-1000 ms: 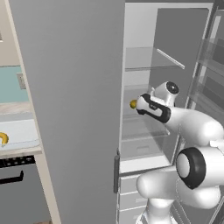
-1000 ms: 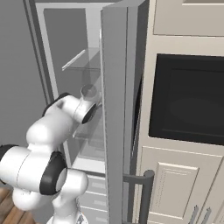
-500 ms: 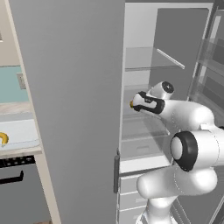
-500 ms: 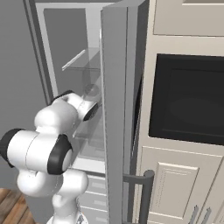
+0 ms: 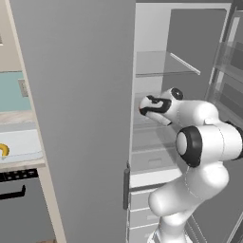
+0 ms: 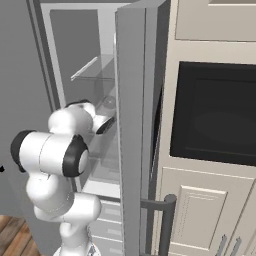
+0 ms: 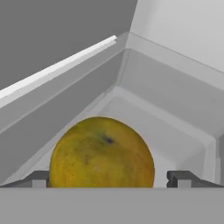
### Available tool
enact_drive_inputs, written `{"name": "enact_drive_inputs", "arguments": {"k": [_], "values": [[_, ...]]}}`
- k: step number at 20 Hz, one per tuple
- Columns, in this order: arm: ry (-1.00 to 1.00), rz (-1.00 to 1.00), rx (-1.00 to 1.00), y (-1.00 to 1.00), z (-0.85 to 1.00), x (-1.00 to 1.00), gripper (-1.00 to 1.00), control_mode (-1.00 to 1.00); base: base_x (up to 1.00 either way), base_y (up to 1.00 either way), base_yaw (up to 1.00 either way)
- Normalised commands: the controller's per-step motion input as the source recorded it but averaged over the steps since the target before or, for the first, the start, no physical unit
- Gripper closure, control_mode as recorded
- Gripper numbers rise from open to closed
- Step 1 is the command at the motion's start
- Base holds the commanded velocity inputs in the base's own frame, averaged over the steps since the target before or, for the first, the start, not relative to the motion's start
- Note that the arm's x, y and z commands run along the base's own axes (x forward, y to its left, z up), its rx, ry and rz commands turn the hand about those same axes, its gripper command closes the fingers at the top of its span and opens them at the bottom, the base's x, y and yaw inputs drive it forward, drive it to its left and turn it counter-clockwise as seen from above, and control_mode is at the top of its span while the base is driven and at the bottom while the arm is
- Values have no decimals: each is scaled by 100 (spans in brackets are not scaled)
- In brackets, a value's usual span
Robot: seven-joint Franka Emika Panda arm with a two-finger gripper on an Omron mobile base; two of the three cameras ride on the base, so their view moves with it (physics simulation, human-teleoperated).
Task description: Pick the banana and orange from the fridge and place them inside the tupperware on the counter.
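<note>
One orange [image 7: 101, 152], round and yellowish with a mottled, dimpled skin and a small dark spot, sits between the two dark fingertips [image 7: 40, 179] of the pincer [image 7: 109, 180]. The jaws stand wide, one on each side of the fruit, and whether they touch it cannot be told. Beyond the pincer is the fridge [image 5: 156, 90]: smooth white walls meeting in a corner, one clear glass shelf above the hand and one flat grey door left of it. Far left of the pincer, one yellow banana [image 5: 3, 150] lies in the pale, rounded tupperware [image 5: 23, 142] on the counter [image 5: 19, 164].
</note>
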Motion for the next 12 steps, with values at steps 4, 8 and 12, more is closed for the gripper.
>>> {"name": "enact_drive_inputs", "arguments": {"k": [4,8,12], "values": [[0,2,0,-7,-17,28,-100,-100,0,0,0],[0,3,0,-1,-19,29,-100,-100,0,0,0],[0,3,0,-4,-26,14,100,-100,0,0,0]]}}
